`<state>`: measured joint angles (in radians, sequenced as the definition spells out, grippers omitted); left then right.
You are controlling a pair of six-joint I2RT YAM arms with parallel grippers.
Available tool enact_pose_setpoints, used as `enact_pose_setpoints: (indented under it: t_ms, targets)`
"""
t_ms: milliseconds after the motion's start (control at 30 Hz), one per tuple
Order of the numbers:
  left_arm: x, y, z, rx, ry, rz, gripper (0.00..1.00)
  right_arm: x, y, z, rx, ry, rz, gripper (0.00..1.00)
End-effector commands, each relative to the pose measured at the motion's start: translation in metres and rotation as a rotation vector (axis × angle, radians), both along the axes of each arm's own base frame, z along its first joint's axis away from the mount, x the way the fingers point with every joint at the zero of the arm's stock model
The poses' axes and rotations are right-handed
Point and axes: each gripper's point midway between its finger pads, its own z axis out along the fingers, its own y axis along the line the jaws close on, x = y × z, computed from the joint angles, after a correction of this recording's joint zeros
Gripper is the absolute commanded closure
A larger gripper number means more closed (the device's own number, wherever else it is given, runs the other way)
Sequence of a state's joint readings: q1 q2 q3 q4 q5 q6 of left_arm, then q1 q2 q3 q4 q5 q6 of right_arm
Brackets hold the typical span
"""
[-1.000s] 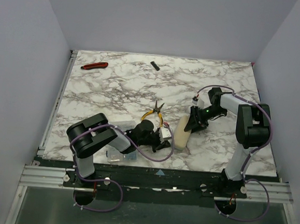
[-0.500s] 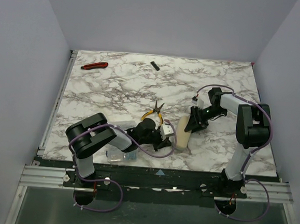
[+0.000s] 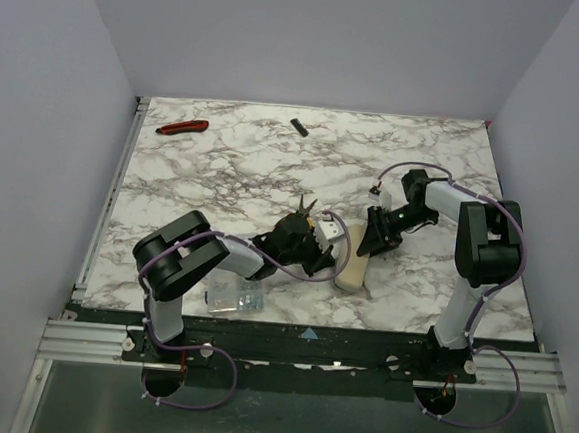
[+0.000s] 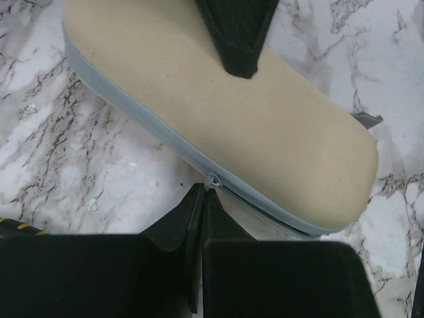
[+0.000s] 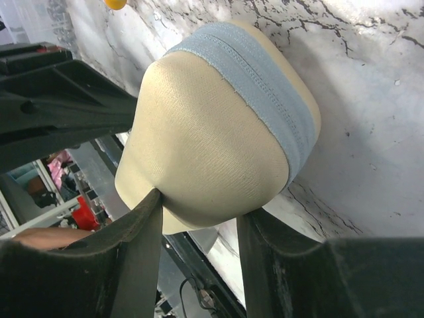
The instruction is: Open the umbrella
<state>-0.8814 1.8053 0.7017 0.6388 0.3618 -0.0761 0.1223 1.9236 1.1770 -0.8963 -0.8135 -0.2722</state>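
Moved since a sec ago: L arm's wrist swung toward the far side and in against the umbrella (image 3: 351, 270), and it now covers most of the pliers (image 3: 305, 206). Capsule and R arm are approx where they were.

Umbrella is packed: a cream oblong capsule w/ a blue-grey zip band, lying flat on the marble table (image 3: 425, 157). It sits near the front, a bit right of centre, between the two grippers.

R gripper (image 5: 199, 205) is on the capsule's far end. Jaws are part-open and clamped on it, both fingers (image 5: 136, 232) pressing the fabric sides.

L gripper (image 4: 201, 193) is at the capsule's long side. Jaws are closed tight, no gap. Tips sit right at the zip pull (image 4: 213, 179), touching or just beside it; can't tell if the pull is actually pinched.

Nearby, only the pliers' tips and a bit of yellow handle show past the L wrist, just beside the capsule's far-left end. L arm's cable loops beside the L gripper, at the capsule's left side.

Clear plastic box (image 3: 235, 295) is at the front edge, left of the capsule, by the L arm's forearm. Small bits are inside, too small to tell what.

Far side, well apart from everything else: red-handled tool (image 3: 183, 126) at far left and a small black object (image 3: 298, 127) near far centre.
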Motion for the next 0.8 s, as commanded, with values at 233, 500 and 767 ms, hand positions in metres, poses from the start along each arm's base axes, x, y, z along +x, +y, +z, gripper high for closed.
enact_pose_setpoints:
  t_ms: [233,500,767]
  targets:
    - [0.053,-0.008,0.013,-0.043,0.053,0.163,1.0,0.013,-0.025,-0.029,-0.14,-0.115,0.112,0.65]
    - [0.049,-0.001,0.022,-0.094,0.029,0.121,1.0,0.041,-0.026,-0.023,-0.156,-0.185,0.139,0.64]
    - [0.0,0.01,0.026,-0.103,-0.123,-0.143,0.44,0.048,-0.026,-0.016,-0.124,-0.211,0.224,0.64]
